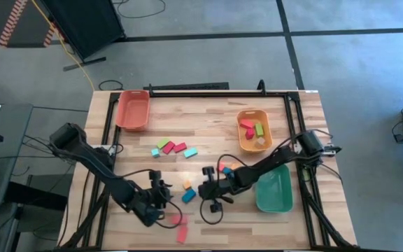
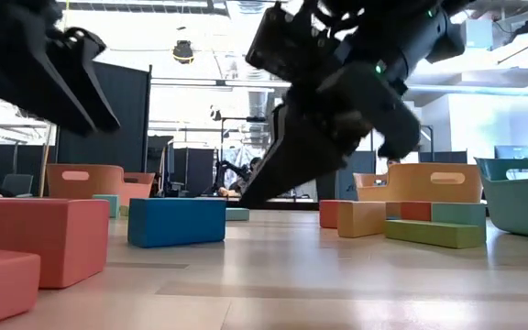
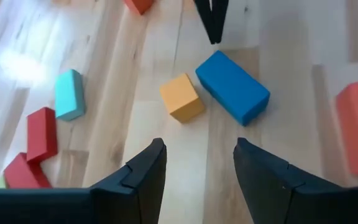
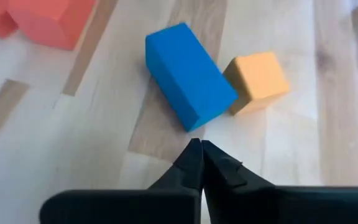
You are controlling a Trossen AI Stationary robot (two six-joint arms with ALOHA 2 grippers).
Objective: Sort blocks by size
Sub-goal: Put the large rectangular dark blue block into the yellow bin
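Small coloured blocks lie flat on the wooden table. A blue block and an orange cube lie side by side at the middle front. My right gripper is shut with nothing between its fingers, its tips just short of the blue block's near end. My left gripper hovers open on the other side of that pair, a little back from it, with nothing between its fingers. Two pink blocks lie by the front edge. Several red, green and teal blocks lie at the middle.
A red-orange tray stands at the far left. At the far right an orange tray holds several blocks. A green tray is at the right front, under the right arm. The two grippers face each other closely across the blue block.
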